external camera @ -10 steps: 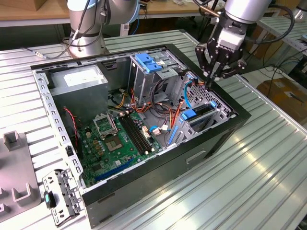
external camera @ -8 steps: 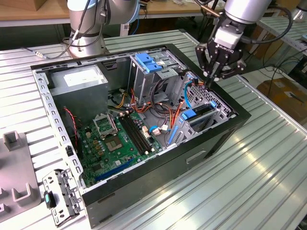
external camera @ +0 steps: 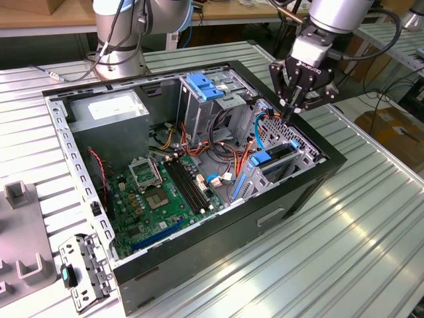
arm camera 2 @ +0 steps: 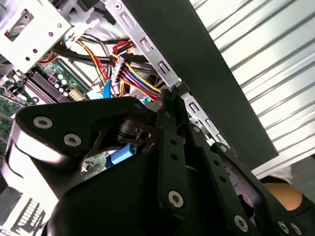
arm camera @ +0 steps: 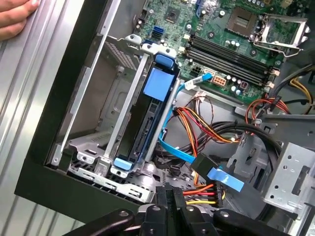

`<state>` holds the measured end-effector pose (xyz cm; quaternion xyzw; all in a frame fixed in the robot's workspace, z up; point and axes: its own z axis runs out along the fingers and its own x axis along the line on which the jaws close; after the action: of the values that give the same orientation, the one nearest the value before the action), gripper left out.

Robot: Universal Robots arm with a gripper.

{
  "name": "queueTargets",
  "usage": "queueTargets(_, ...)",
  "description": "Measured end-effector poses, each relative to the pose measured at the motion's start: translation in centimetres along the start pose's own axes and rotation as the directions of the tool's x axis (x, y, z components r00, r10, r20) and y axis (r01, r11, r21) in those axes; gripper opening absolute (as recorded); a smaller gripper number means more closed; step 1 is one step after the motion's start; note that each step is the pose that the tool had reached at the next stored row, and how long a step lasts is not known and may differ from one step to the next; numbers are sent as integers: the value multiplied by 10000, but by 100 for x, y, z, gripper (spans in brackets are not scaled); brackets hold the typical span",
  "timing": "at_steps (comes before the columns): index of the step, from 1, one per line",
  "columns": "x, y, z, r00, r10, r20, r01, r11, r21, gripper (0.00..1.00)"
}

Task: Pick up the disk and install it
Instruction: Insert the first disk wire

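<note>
The disk (arm camera: 146, 129) stands on edge in the drive bay at the corner of the open computer case (external camera: 265, 212), with blue plastic rails and a blue tab (arm camera: 158, 83) on it. In the exterior view the disk (external camera: 278, 156) sits low in that bay on the view's right. My gripper (external camera: 290, 111) hangs just above the bay, apart from the disk, fingers nearly shut, probably holding something thin. Both wrist views show the nearly shut gripper (arm camera: 173, 191) (arm camera 2: 171, 96) over the bundle of cables beside the bay.
A blue flat cable (arm camera: 216, 174) and coloured power wires lie right under the fingertips. The motherboard (external camera: 165, 192), a grey power-supply box (external camera: 109, 116) and a tall metal cage with a blue top (external camera: 202, 86) stand inside the case. A person's hand (arm camera: 15, 14) rests by the case's outer wall.
</note>
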<state>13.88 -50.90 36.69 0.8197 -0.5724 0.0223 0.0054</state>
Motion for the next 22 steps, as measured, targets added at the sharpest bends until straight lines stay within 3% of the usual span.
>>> queueTargets(1, 0, 0, 1, 9998, 174, -3, -174, 9998, -7, 16)
queueTargets(3, 0, 0, 3, 9966, 825, -16, -825, 9966, -34, 16)
queueTargets(5, 0, 0, 4, 9931, 1175, -23, -1175, 9931, -49, 16)
queueTargets(6, 0, 0, 4, 9905, 1378, -28, -1378, 9904, -57, 16)
queueTargets(8, 0, 0, 6, 9792, 2028, -43, -2029, 9792, -83, 16)
queueTargets(10, 0, 0, 6, 9769, 2138, -45, -2138, 9768, -87, 16)
queueTargets(19, 0, 0, 6, 9761, 2171, -47, -2172, 9761, -88, 16)
queueTargets(22, 0, 0, 7, 9639, 2663, -60, -2663, 9638, -108, 16)
